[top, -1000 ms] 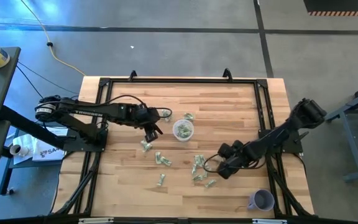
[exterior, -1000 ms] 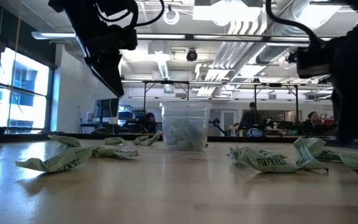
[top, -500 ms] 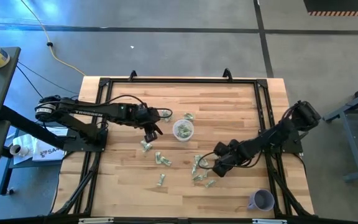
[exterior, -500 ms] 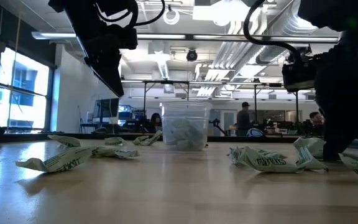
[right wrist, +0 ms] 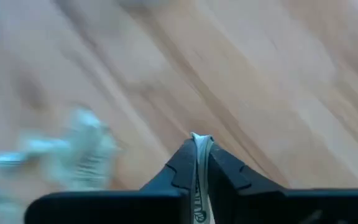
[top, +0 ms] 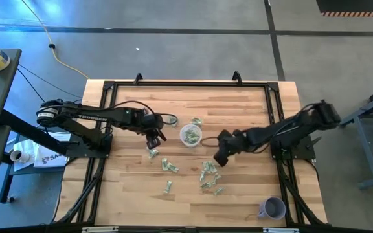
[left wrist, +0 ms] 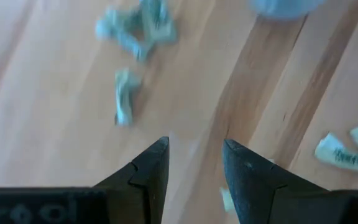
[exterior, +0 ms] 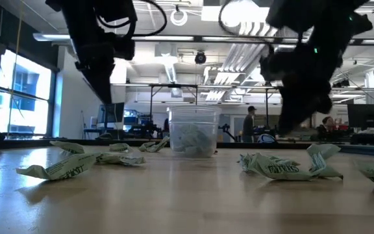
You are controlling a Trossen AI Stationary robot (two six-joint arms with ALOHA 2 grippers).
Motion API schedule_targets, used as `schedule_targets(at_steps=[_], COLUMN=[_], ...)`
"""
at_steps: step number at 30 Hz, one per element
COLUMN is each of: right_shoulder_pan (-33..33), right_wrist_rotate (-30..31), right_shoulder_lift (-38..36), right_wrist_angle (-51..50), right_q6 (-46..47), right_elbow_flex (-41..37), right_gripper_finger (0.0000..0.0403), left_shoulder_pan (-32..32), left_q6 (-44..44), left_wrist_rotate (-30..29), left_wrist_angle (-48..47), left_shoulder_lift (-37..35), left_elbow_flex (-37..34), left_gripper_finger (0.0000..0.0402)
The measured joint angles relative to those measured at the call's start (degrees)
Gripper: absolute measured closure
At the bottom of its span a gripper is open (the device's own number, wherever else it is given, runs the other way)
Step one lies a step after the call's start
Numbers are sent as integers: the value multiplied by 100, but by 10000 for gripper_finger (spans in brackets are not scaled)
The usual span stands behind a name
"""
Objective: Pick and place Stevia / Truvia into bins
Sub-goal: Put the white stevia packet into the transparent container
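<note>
Green-and-white Stevia packets (top: 207, 175) lie scattered on the wooden table around a clear round bin (top: 190, 134), which stands upright and holds several packets (exterior: 191, 138). My right gripper (top: 217, 160) hangs just right of the bin and near the loose packets, shut on one packet (right wrist: 199, 144). My left gripper (top: 153, 139) stands open left of the bin, above a loose packet (top: 152, 153), with nothing between its fingers (left wrist: 157, 155). My right gripper pinches a single packet between its two fingers; the packet's thin edge (right wrist: 199, 142) shows at the fingertips and runs back between them. The fingers slant down toward the table. The packet is lifted clear of the table.
A lavender cup (top: 272, 208) stands at the near right corner. A black frame (top: 173, 84) runs around the table. More packets lie left of the bin (exterior: 63, 166) and on its right (exterior: 281, 166). Bare wood lies toward the far edge.
My right gripper has swung from the packets at the near right toward the bin, going left and toward the far edge. My left gripper has tipped a little more steeply down in place.
</note>
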Motion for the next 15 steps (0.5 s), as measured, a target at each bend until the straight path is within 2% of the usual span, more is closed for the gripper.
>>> schedule_targets(at_steps=[4, 7, 11, 15], right_shoulder_pan=[-621, -1211, -1723, -1892], right_wrist_rotate=[-106, -621, -1130, -1553], right_shoulder_lift=[-568, -709, -440, 161], right_wrist_angle=[311, 741, 903, 884], right_q6=[-728, -1174, -1945, -2682], right_elbow_flex=[-2, 91, 635, 1472], right_gripper_finger=[396, 396, 398, 400], left_shoulder_pan=[-2, -2, -2, -2], left_q6=[-670, -1087, -1391, -1643], left_wrist_rotate=[109, 96, 84, -79], left_wrist_angle=[-389, -444, -464, -422], left_shoulder_lift=[0, -9, -161, -607], left_elbow_flex=[-4, -4, -11, -8], left_gripper_finger=[218, 218, 224, 254])
